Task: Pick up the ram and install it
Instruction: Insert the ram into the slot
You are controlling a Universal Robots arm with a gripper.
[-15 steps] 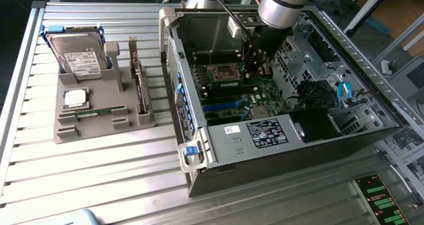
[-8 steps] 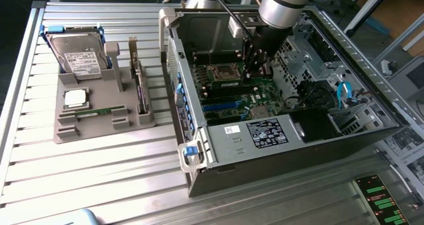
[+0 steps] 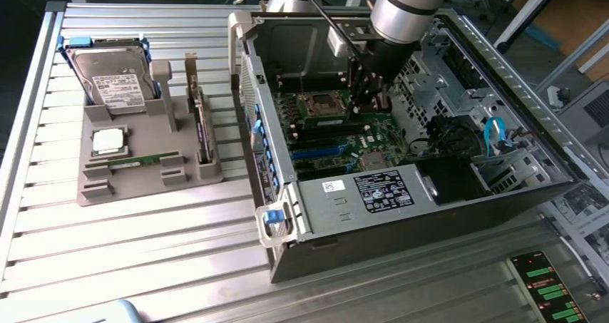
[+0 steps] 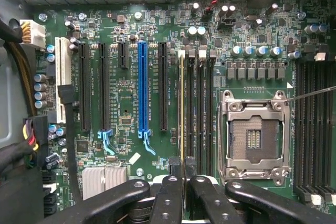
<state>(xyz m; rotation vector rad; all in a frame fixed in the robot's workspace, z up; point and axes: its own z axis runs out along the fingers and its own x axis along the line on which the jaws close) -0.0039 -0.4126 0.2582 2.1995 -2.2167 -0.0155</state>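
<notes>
1. The exterior view looks from high up and some way off, slanting down across the slatted table (image 3: 142,259). It takes in the grey parts holder (image 3: 142,170) towards the table's edge on the exterior view's left and the open computer case (image 3: 329,227) on its right.
2. The wrist view sits close inside the case, facing squarely onto the motherboard (image 4: 122,85) past the gripper (image 4: 182,182).
3. Both views share the motherboard, its processor socket (image 4: 254,137) (image 3: 321,105) and the blue slot (image 4: 142,87) (image 3: 319,152).
</notes>
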